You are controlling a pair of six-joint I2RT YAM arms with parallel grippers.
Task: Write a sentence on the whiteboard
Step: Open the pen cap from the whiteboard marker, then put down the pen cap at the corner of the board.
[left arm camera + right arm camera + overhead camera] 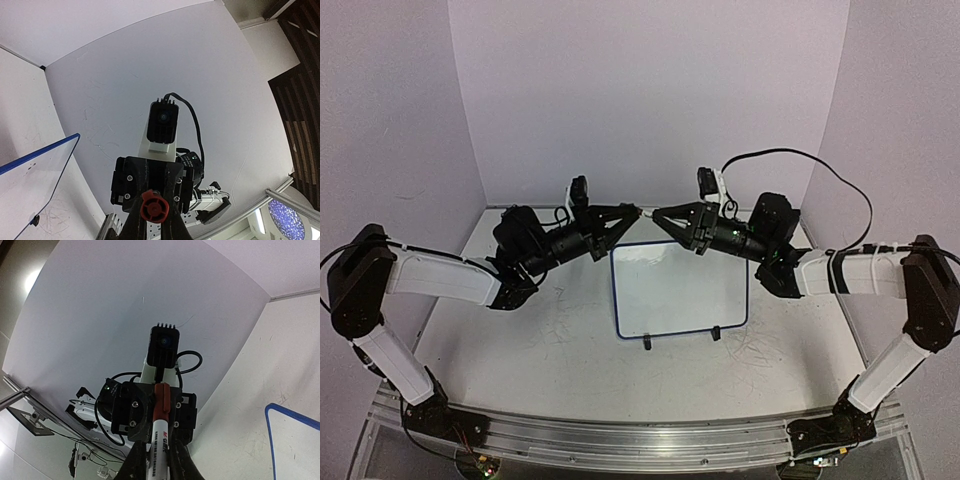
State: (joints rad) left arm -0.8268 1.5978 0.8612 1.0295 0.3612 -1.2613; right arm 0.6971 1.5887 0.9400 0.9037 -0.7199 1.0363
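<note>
A pale table (550,360), marked with faint grey scribbles and scratches, is filling the floor of a small booth. Plain white walls (650,100) are closing it in on the left, the right and the far side. A metal rail (640,440) is running along the near edge and carrying the bases of the two arms.

One whiteboard (680,290) is sitting near the middle of the table, a little right of centre, between the two arms. Its long axis is running left to right across the table. Its thin blue frame (614,295) is rounding at the corners, and its two black feet (647,343) are sticking out from the near long edge, toward the arm bases. Its face is pointing up toward the overhead camera.

Both arms are reaching inward, so that the two grippers are meeting tip to tip above the board's far edge. One marker (156,445) is lying between them with its long axis running left to right. Its single red cap (155,207) is pointing toward the left arm and its white printed body toward the right arm.

The left gripper (636,211) is pressed together, seemingly pinching the red cap, though its own fingers are mostly below the edge of the wrist view. The right gripper (657,214) is pinching the marker by its white body, one finger lying along each side.
</note>
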